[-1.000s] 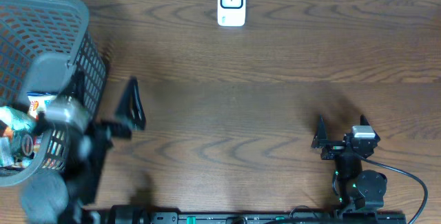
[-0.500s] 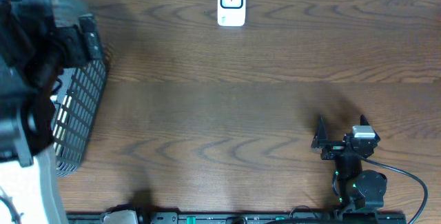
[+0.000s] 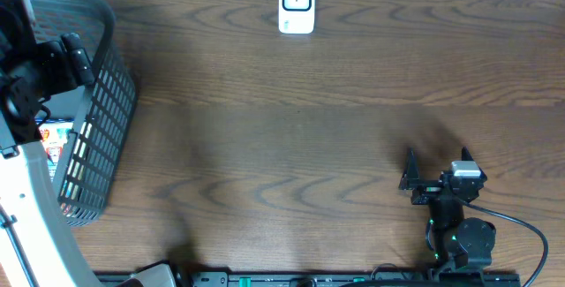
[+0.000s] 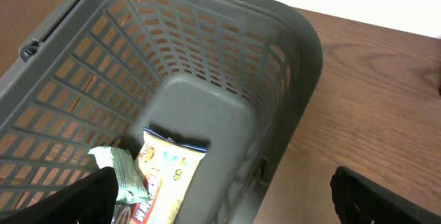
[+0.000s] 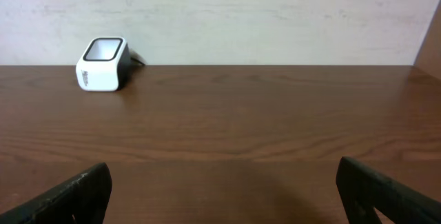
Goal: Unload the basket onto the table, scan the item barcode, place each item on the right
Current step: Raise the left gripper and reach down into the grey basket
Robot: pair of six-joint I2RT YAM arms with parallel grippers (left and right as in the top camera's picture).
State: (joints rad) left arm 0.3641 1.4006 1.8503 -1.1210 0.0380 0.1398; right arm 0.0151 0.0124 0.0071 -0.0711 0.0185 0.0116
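A grey plastic basket (image 3: 104, 101) stands at the table's left end. Inside it lie a yellow snack packet (image 4: 169, 172) and a green packet (image 4: 122, 177); a bit of a packet (image 3: 55, 135) shows from above. My left gripper (image 4: 220, 186) hangs open above the basket's far part, holding nothing, its fingertips (image 4: 93, 189) wide apart. The white barcode scanner (image 3: 297, 4) stands at the table's far edge, also in the right wrist view as the scanner (image 5: 103, 64). My right gripper (image 3: 437, 165) rests open and empty near the front right.
The white left arm (image 3: 26, 199) crosses the basket's left side and hides part of its contents. A pale wall runs behind the scanner. The right arm's base and cable (image 3: 508, 225) sit at the front edge.
The left arm has swung from beside the basket's front and now hangs over the basket's left part. The right arm and scanner have not moved.
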